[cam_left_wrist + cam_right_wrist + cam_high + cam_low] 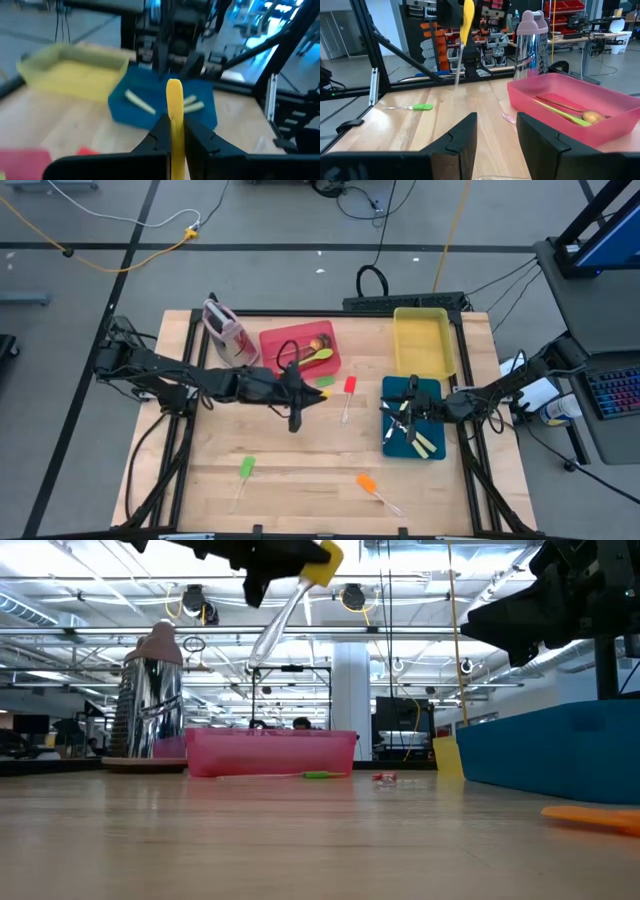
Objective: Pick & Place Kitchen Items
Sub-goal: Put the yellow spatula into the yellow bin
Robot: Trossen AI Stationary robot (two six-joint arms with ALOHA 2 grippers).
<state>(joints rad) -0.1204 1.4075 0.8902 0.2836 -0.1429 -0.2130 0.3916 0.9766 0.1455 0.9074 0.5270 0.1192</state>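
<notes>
My left gripper (314, 394) is over the table's middle, in front of the red tray (283, 340), shut on a spatula with a yellow head (322, 562) and a clear handle (272, 630). My right gripper (495, 135) is open and empty above the blue tray (437, 392), where cream-handled knives (424, 444) lie. Spoons (570, 116) lie in the red tray. A red-headed spatula (349, 387), a green-headed one (246, 467) and an orange-headed one (366, 483) lie flat on the table. My left gripper pinches the spatula's yellow head (174, 107) between its two fingers, and the head's end sticks out past the fingertips. The fingers come level from the table's left. The spatula is lifted clear of the table, and its clear handle (459, 65) hangs slanting below the fingers.
The yellow tray (400, 340) stands at the far right, behind the blue tray. The pink-and-grey upright container (225, 330) stands left of the red tray. A small green piece (322, 380) lies by the red tray's near corner. Bare table lies at the near middle.
</notes>
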